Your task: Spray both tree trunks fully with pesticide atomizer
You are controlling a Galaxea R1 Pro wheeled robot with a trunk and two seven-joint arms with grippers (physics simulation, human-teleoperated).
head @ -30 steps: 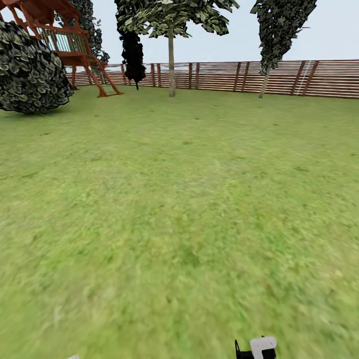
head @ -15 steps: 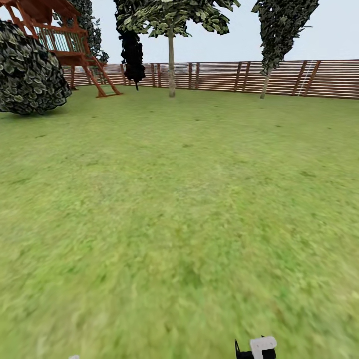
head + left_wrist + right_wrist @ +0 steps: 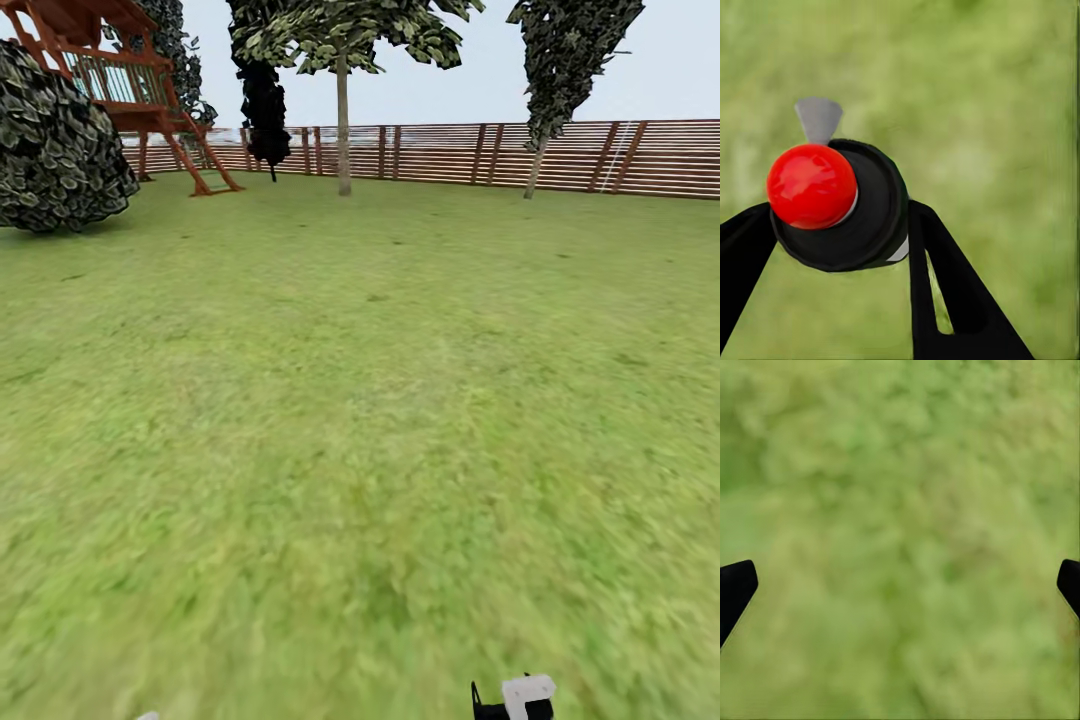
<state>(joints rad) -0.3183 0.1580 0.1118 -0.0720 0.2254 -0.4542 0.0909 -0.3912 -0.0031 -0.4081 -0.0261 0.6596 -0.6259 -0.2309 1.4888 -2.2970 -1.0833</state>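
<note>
Two trees (image 3: 343, 110) are seen far across the grass (image 3: 360, 420), before the fence (image 3: 560, 155). The atomizer (image 3: 840, 202) is clamped between the left gripper's (image 3: 840, 240) fingers; the right gripper (image 3: 900, 585) is spread wide, holding nothing.

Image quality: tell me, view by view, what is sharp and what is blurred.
Head view: fence and round bush fairly crisp, near grass smeared. Left wrist view: black red-capped object between the fingers sharp, lawn soft. Right wrist view: grass blurred, dark fingertips at the edges.
</note>
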